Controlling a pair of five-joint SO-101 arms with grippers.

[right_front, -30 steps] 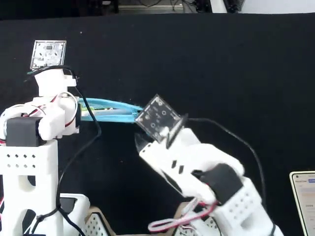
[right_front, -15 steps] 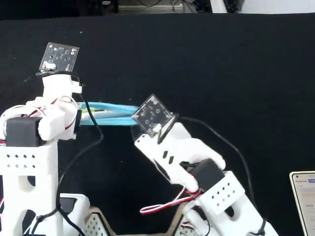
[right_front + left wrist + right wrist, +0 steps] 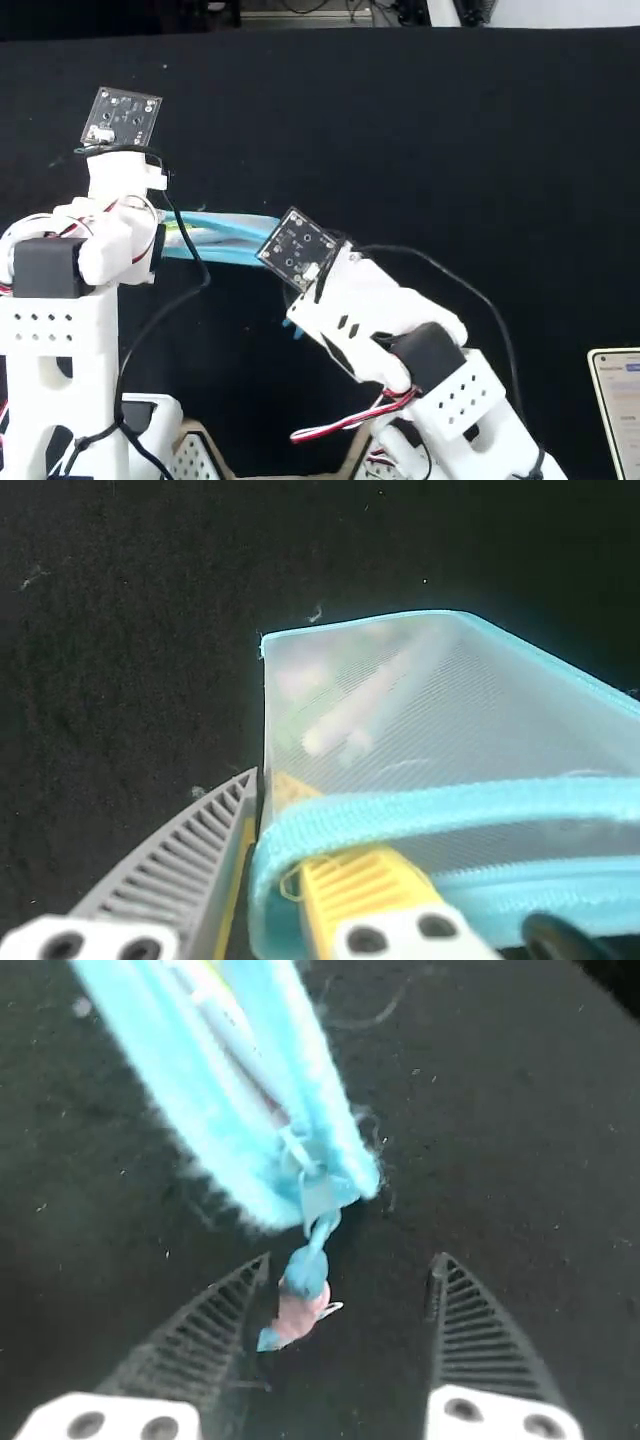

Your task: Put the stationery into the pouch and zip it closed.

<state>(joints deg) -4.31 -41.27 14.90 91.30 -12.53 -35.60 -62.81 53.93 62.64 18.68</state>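
Note:
A light blue see-through pouch (image 3: 225, 235) hangs stretched above the black table between the two arms. In the left wrist view the pouch (image 3: 420, 730) shows pale pens (image 3: 350, 715) inside it. My left gripper (image 3: 268, 780) is shut on the pouch's blue edge, a grey finger on one side and a yellow-padded one on the other. In the right wrist view the pouch's other end (image 3: 250, 1110) sits just beyond my right gripper (image 3: 350, 1260), which is open. A blue and pink zipper pull (image 3: 298, 1295) dangles from that end, close to one finger and untouched.
The black cloth table (image 3: 450, 130) stretches wide behind and to the right of the arms. A phone-like device (image 3: 618, 410) lies at the right edge. The arm bases and cables crowd the near edge.
The left arm turned its wrist a little with the pouch end. The right arm lowered its gripper near the pouch's end.

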